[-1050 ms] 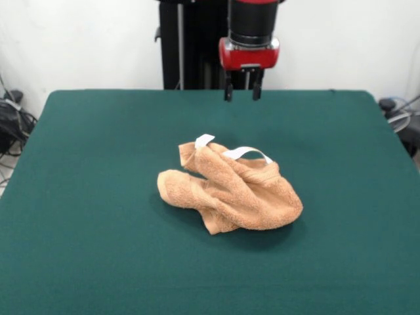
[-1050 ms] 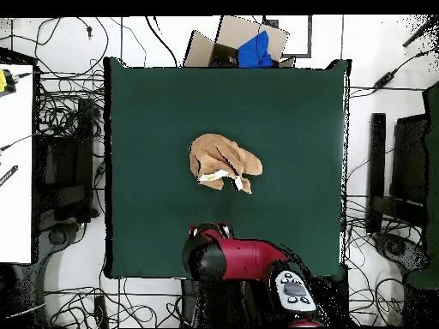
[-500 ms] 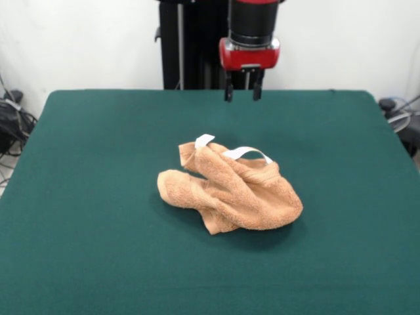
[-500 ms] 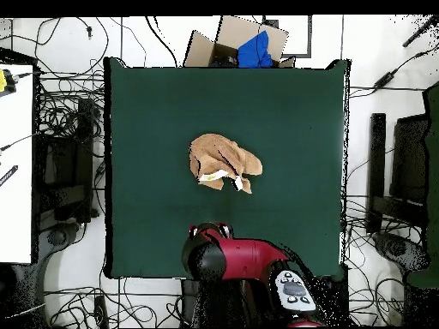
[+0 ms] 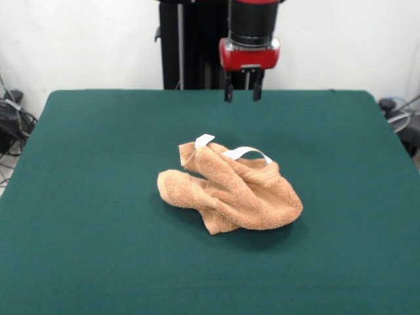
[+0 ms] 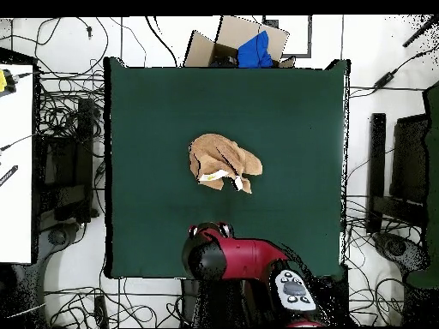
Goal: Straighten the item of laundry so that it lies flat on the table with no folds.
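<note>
The towel point(image 5: 230, 190) lies crumpled in a heap near the middle of the green worktop point(image 5: 92, 197); the end effector point(image 5: 242, 94) hangs empty, fingers parted, above the far edge

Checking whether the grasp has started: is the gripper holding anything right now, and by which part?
Nothing is held. The gripper hangs open and empty above the table's far edge, well clear of the crumpled towel.

You see an orange-tan towel point(image 5: 231, 193) with white tags point(image 5: 205, 140) on a plain dark green table point(image 5: 92, 164).
</note>
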You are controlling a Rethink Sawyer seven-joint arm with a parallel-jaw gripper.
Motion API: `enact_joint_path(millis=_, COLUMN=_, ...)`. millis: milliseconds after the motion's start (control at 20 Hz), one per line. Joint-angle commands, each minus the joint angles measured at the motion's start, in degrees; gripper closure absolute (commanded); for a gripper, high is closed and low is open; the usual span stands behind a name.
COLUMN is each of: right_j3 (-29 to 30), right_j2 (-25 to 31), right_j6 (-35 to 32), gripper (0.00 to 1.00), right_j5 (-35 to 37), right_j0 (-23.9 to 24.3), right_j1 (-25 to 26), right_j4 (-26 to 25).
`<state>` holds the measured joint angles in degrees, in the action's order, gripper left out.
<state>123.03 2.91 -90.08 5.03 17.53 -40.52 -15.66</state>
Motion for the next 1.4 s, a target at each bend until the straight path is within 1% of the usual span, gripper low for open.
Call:
enact_joint_path(millis=50, right_j3=-4.22, right_j2=2.91, right_j6=-7.21, gripper=0.00, right_j5=5.07, right_j0=-0.36, right_j1=2.32, right_j4=1.97)
enact_joint_path(millis=250, right_j3=-4.83, right_j2=3.04, right_j6=-7.02, gripper=0.00, right_j5=5.48, right_j0=-0.32, right_j1=2.51, right_j4=2.08)
enact_joint_path(millis=1000, right_j3=-9.80, right_j2=4.61, right_j6=-5.65, gripper=0.00, right_j5=12.42, right_j0=-0.59, right_j1=1.35, right_j4=3.59)
enact_joint_path(millis=1400, right_j3=-10.84, right_j2=4.83, right_j6=-6.15, gripper=0.00, right_j5=14.34, right_j0=-0.90, right_j1=0.74, right_j4=3.71)
